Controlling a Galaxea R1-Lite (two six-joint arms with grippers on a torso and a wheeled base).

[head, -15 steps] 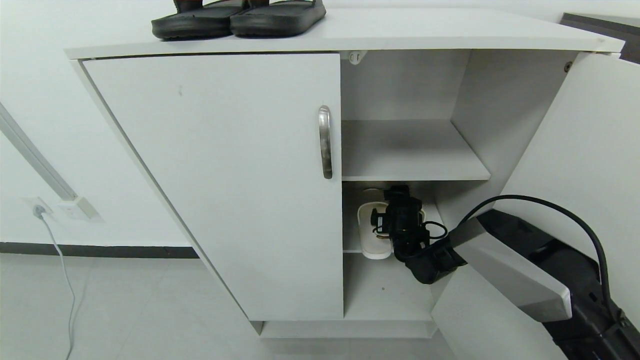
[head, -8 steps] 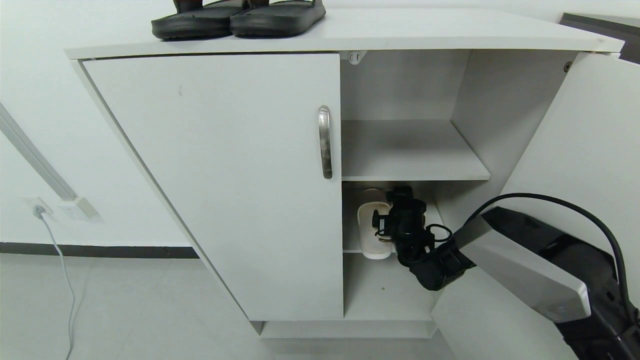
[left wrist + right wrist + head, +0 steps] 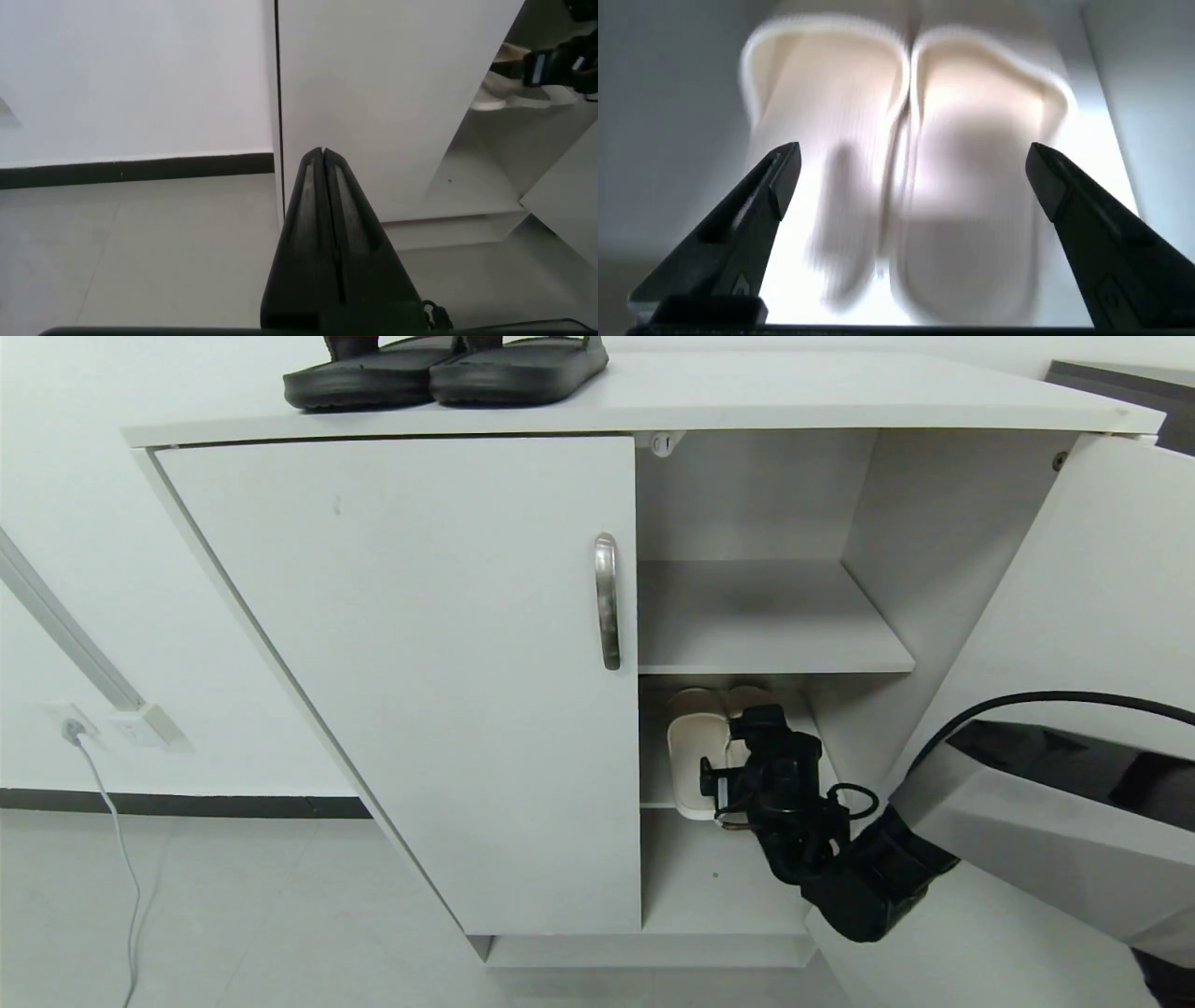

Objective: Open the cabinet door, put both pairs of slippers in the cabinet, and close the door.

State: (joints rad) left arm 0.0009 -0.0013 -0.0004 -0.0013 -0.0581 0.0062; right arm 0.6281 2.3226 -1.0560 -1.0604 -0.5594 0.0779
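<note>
The white cabinet (image 3: 392,644) has its right door (image 3: 1092,616) swung open and its left door shut. A pair of cream slippers (image 3: 695,761) lies side by side on the lower middle shelf. My right gripper (image 3: 761,733) is just in front of them, at the shelf's front edge. In the right wrist view its fingers (image 3: 752,219) are spread wide, open, with the cream slippers (image 3: 906,187) lying between and beyond them, not held. A pair of black slippers (image 3: 448,373) rests on the cabinet top at the left. My left gripper (image 3: 322,159) is shut, low before the closed left door.
The upper shelf (image 3: 766,616) behind the open door is bare. A metal handle (image 3: 607,602) runs down the left door's edge. A wall socket with a grey cable (image 3: 70,728) sits low on the left. Grey floor tiles (image 3: 187,915) spread in front.
My right arm has pulled back out of the lower shelf toward me. More of the cream slippers now shows, and they stay on the shelf.
</note>
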